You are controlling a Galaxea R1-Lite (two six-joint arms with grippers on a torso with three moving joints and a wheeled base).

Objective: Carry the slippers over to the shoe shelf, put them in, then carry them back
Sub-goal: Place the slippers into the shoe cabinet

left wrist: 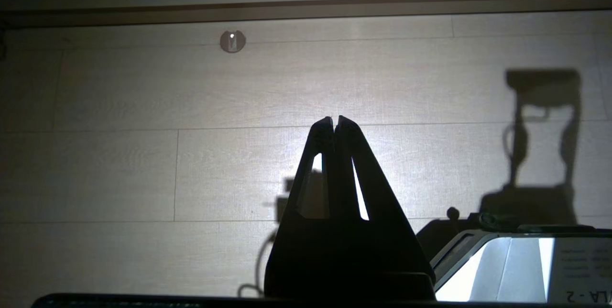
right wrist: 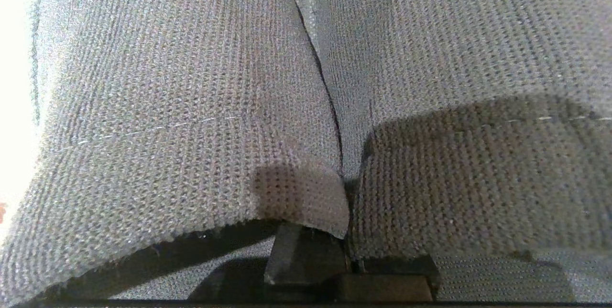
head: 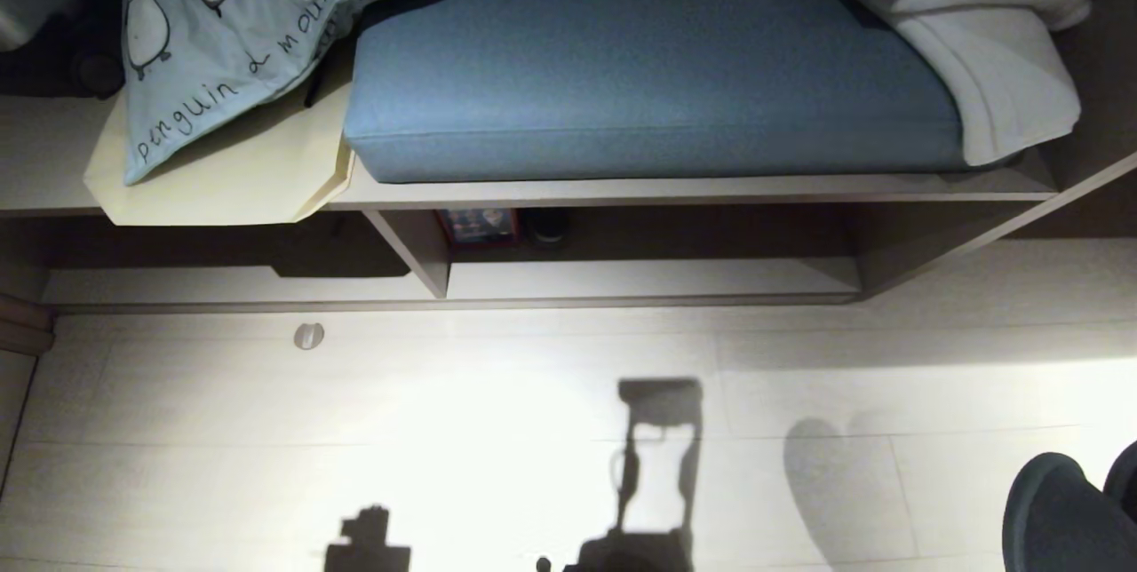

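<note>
Head view first: the shoe shelf (head: 622,283) sits low and wide under a bench with a blue cushion (head: 648,75) on top, a penguin-print pillow (head: 222,30) at its left end and folded white bedding (head: 986,30) at its right; the slippers (head: 1061,514) only peek in at the bottom right corner, dark rounded toes up off the floor (head: 444,430) and well short of the cubby; toes seem to point roughly toward the shelf, long axis running away from the robot, though most of the pair is out of frame.

Left wrist view: left pincer (left wrist: 334,120) hangs over bare floor with its tips pressed together and nothing in them; idle arm, nothing more to say.

Right wrist view: right pincer (right wrist: 346,246) is clamped tight on both slippers at once, pinching the two inner edges where they meet; the knit uppers stretch away from the camera side by side, so the length of the pair lines up with the pincer's reach.

My take on doing this bit well: it's the carry-in; keep the clamp firm, get low and square to the opening right of the divider, go toes-first and level so the loose outer sides don't catch the front edge.
</note>
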